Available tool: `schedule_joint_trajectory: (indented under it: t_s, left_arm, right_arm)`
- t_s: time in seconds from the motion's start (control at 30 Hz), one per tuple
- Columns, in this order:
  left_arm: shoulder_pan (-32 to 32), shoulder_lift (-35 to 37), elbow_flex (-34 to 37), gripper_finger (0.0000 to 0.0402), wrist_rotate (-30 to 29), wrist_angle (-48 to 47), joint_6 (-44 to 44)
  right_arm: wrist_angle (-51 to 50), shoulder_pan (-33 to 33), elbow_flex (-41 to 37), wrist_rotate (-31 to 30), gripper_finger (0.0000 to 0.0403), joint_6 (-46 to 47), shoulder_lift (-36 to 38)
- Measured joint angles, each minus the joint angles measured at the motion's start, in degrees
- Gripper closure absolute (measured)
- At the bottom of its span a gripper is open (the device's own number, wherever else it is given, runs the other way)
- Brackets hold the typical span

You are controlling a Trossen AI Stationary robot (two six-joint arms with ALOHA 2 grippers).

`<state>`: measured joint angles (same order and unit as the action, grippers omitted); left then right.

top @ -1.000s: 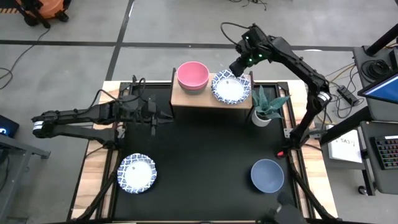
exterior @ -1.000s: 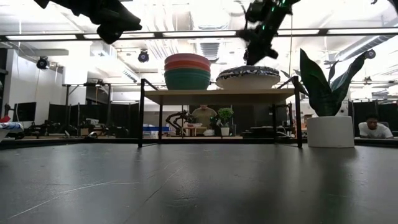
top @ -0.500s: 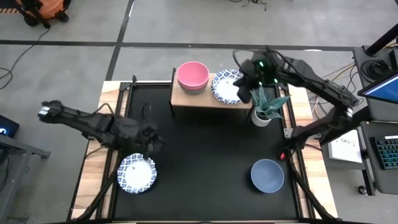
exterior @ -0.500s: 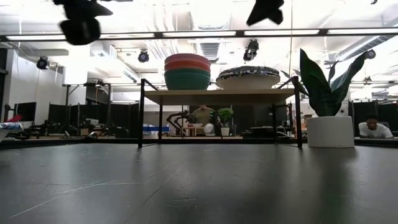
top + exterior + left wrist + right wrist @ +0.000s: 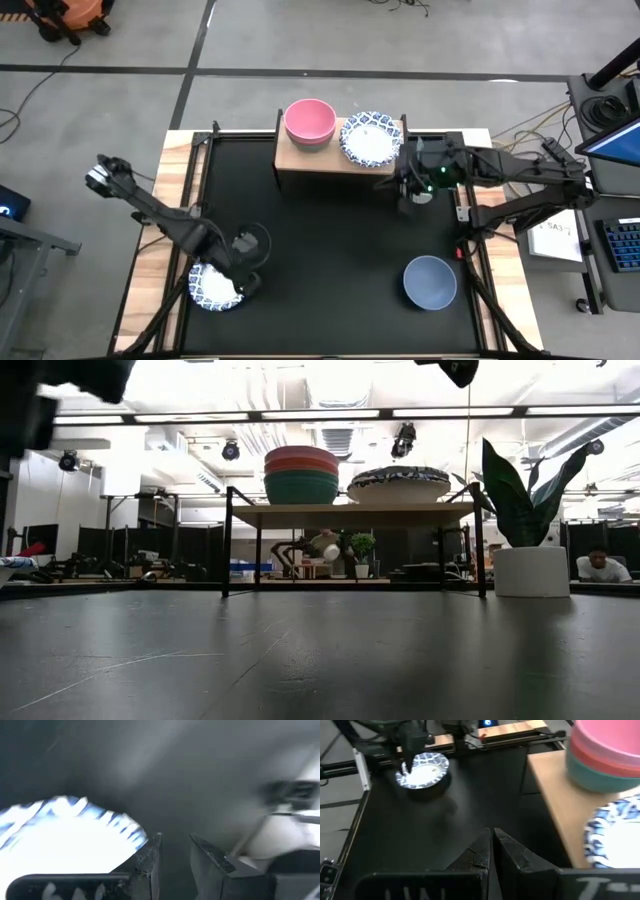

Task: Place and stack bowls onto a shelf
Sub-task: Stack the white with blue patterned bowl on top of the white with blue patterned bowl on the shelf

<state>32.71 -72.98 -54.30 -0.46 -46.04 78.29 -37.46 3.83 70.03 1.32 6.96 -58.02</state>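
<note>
On the light-wood shelf (image 5: 300, 160) stand a stack of pink, red and green bowls (image 5: 301, 475) and a white bowl with a blue patterned rim (image 5: 371, 137). Another blue-rimmed white bowl (image 5: 213, 287) rests on the black tabletop at the near left, and a slate-blue bowl (image 5: 430, 282) at the near right. My left gripper (image 5: 175, 852) hangs open over the right rim of the near-left bowl with nothing between its fingers. My right gripper (image 5: 492, 842) is shut and empty, high up just right of the shelf's near edge (image 5: 388, 184).
A white pot with a spiky green plant (image 5: 530, 520) stands right of the shelf, under my right arm. Black metal frame bars (image 5: 205, 150) run along the table's sides. The black tabletop (image 5: 330, 250) between the two loose bowls is bare.
My left gripper has swung from the far left toward the table's near edge and down, rolling and tipping downward, to the near-left bowl. My right gripper has drawn back from above the shelf's blue-rimmed bowl toward the near edge and come over the plant, staying shut.
</note>
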Motion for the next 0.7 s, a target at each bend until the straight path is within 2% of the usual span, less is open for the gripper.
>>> schedule_joint_trajectory:
  t_s: [0.13,0.27,0.4,0.57,0.7]
  left_arm:
    - [1.56,-5.29,-3.83,0.0317,2.04,-7.69,4.54]
    - [2.78,-9.15,-5.10,0.0291,2.23,-9.16,9.03]
    - [4.16,-12.36,-5.49,0.0248,4.73,-9.27,9.94]
    - [5.57,-16.24,-5.69,0.0179,4.50,-9.24,10.37]
    - [5.91,-18.72,-5.69,0.0148,4.37,-8.31,10.15]
  right_arm:
    - [3.81,-3.07,-3.81,-0.08,0.0394,0.11,0.95]
    - [5.27,-4.89,-5.86,-0.04,0.0394,0.11,0.92]
    - [6.31,-5.72,-7.40,-0.04,0.0394,0.13,0.94]
    - [6.42,-5.85,-7.96,-0.02,0.0394,0.79,0.94]
    - [6.42,-5.85,-7.96,-0.02,0.0394,0.74,0.89]
